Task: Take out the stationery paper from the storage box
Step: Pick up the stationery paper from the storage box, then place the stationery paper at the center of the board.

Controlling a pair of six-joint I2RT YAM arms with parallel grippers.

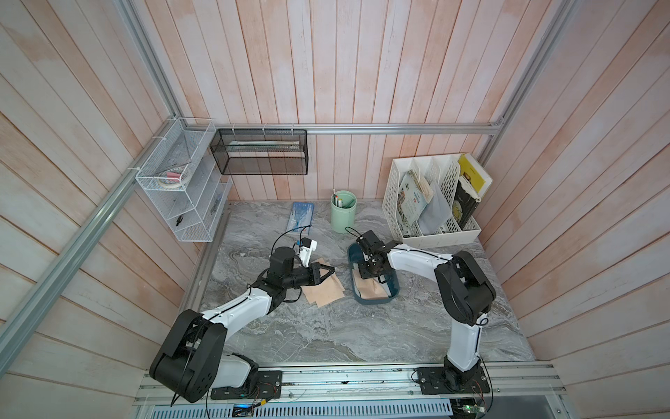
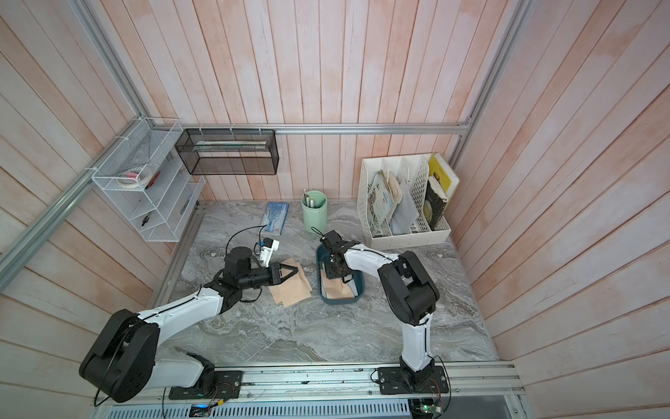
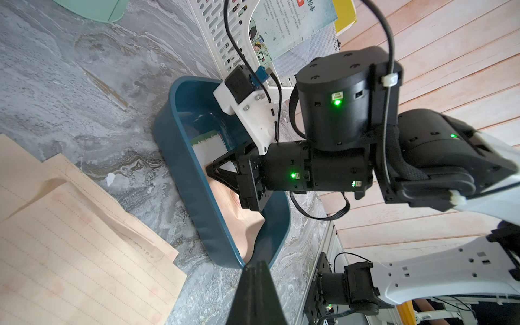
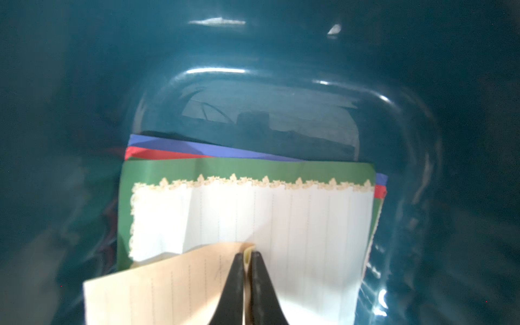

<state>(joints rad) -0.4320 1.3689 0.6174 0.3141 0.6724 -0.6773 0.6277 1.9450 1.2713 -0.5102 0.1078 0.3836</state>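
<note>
Station inspected from the front rail. The right gripper (image 4: 247, 258) is down inside the shallow dark teal plastic storage box (image 4: 84, 84), its fingers closed to a sliver and pinching the raised edge of a tan lined kraft sheet (image 4: 168, 289). Under that sheet lies a white lined sheet with a green floral border (image 4: 281, 219), and red and blue edges of further sheets show beneath it — all within the box.

The left gripper (image 1: 332, 270) has its fingers pressed together with nothing between them. It is held over a loose pile of tan sheets (image 1: 322, 292) that lie overlapped on the grey marbled tabletop (image 1: 326, 333), just beside the box on the left arm's side. Its tips do not touch that pile.
</note>
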